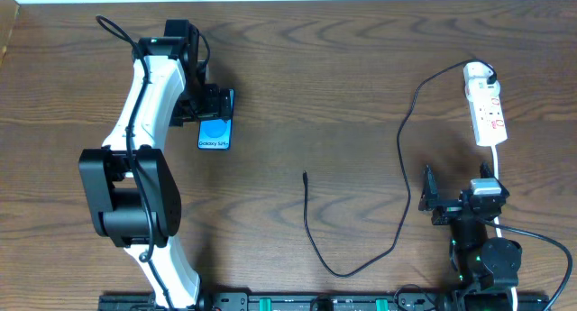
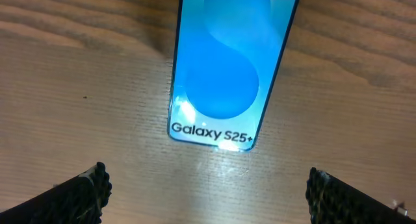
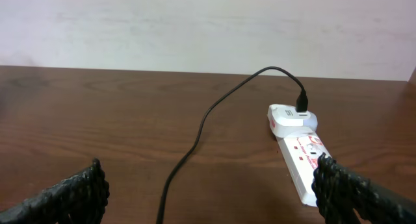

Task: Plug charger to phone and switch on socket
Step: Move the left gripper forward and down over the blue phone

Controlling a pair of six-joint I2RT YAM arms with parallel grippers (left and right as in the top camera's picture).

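Observation:
The phone (image 1: 215, 132) lies flat on the wooden table at the left, its cyan screen lit with "Galaxy S25+" text; it fills the top of the left wrist view (image 2: 224, 62). My left gripper (image 1: 219, 106) is open and empty above the phone, its fingertips (image 2: 208, 191) apart from the phone. The charger cable (image 1: 403, 149) runs from a white adapter (image 3: 289, 117) on the socket strip (image 1: 487, 113) in a long loop; its plug tip (image 1: 305, 176) lies free mid-table. My right gripper (image 1: 451, 203) is open and empty, near the strip (image 3: 302, 165) and the cable (image 3: 195, 143).
The strip's white cord (image 1: 498, 162) runs down toward the right arm's base. The table's far edge meets a pale wall (image 3: 195, 29). The left arm (image 1: 144, 104) stretches over the left side of the table.

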